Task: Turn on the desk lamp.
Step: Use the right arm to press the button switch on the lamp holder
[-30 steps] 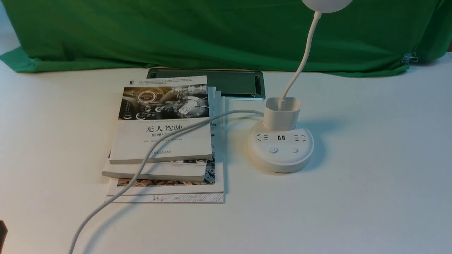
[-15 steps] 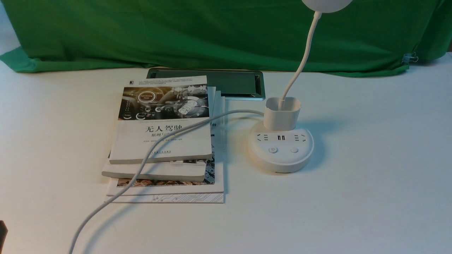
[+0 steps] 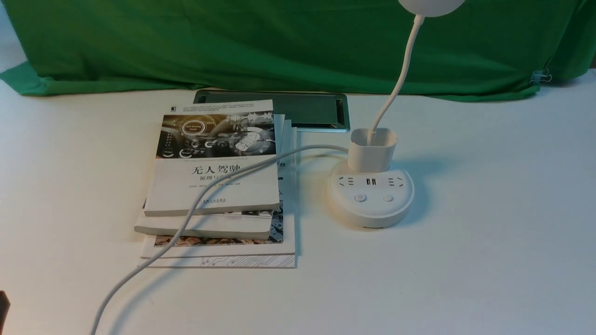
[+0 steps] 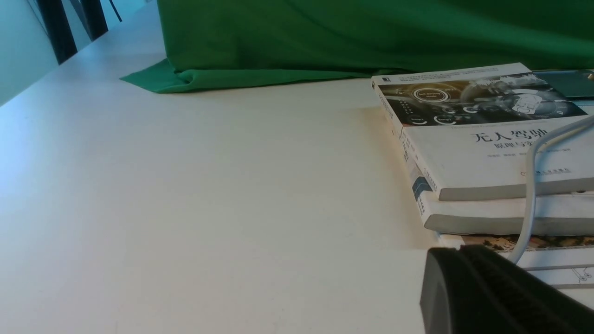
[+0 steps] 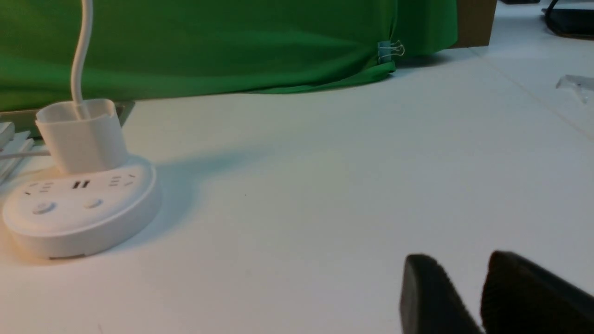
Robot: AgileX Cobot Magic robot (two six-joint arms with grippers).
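Nothing is seen to have changed over the last second: in the front view every object lies exactly where it lay before, and no arm has entered that view. The desk lamp stands unlit on the white table, right of centre, just beside a stack of books. Its round base faces the robot, with two small buttons set side by side near the front edge, below the sockets. A cup-like holder rises from the back of the base, and out of it a thin neck bends up to the round head, which is cut off by the top of the picture. The lamp's white cable is draped across the books towards the robot. A green cloth hangs behind. In the right wrist view, the right gripper is held low over bare table, well apart from the base, its two dark fingers a little apart and holding nothing. In the left wrist view only one dark mass of the left gripper is shown, near the books, so it cannot be told whether it is spread or pressed together. The task is judged not yet begun: neither button has been reached, and the right arm appears the better placed to be brought to them.
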